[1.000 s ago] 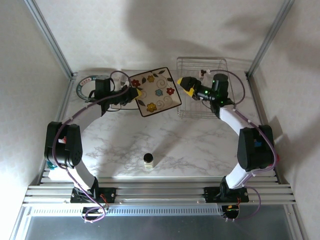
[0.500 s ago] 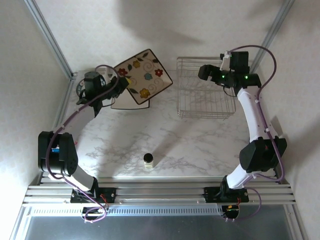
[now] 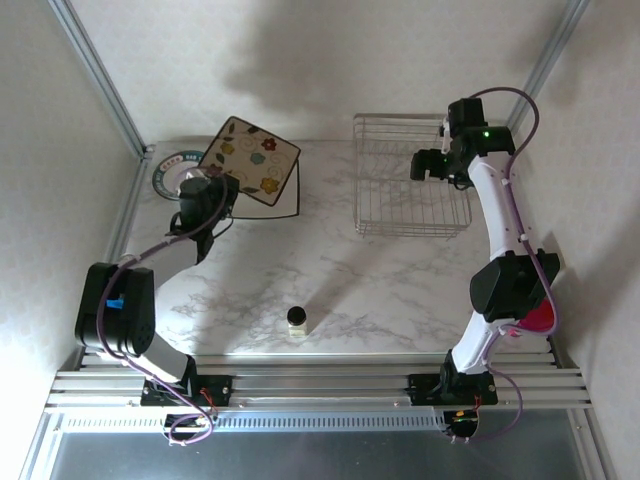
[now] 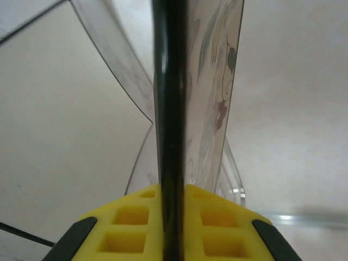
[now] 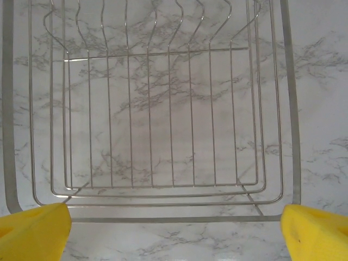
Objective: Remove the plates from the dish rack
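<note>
– Left pincer is pinching the square plate by its dark edge, tilted in the air beside the round plate.
– Right pincer?
– Spread wide, hanging over the dish rack, far right of the desk.

Cream square plate with red, blue and yellow flowers, dark edge; round white plate rimmed teal-green; silver wire dish rack; white table veined grey; yellow fingers
</note>
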